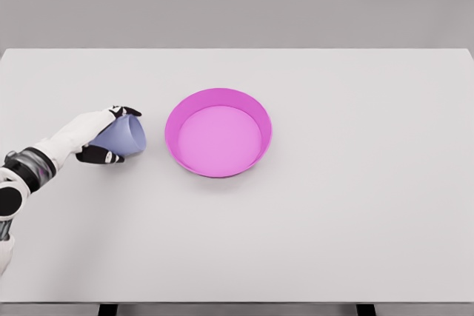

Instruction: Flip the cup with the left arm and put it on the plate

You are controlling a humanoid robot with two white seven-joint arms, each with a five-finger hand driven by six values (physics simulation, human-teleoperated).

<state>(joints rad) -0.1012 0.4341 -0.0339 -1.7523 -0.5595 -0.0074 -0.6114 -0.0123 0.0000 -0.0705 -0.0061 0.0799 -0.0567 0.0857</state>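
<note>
Now, grip secured: left hand (95, 137) wrapped around the cup (122, 137), dark fingertips (127, 111) over the top side, thumb tucked under the lower side, pinching the pale blue wall between them. Cup lying sideways in the grasp, tilted, one round end facing toward the plate (255, 120); hard to tell from here whether that end is the mouth or the base. Also hard to tell whether lifted clear of the table (333, 220) or just brushing it, though a soft shadow right underneath suggests very low.

Position check: cup at the left of the table, just beside the pink plate's left rim, not touching it, not over it. Plate empty, upright, sitting a little left of the table's middle.

Progress, as a judgement: grasp done, flip apparently somewhere midway, given the sideways lean rather than a clean upright or upside-down pose. Still left: finishing the turn so the cup stands properly, carrying it rightward over the rim, setting it down inside the plate, letting go. Roughly a third of the way in, then.

Right arm nowhere in view. Only the left forearm showing, entering from the lower left edge.
</note>
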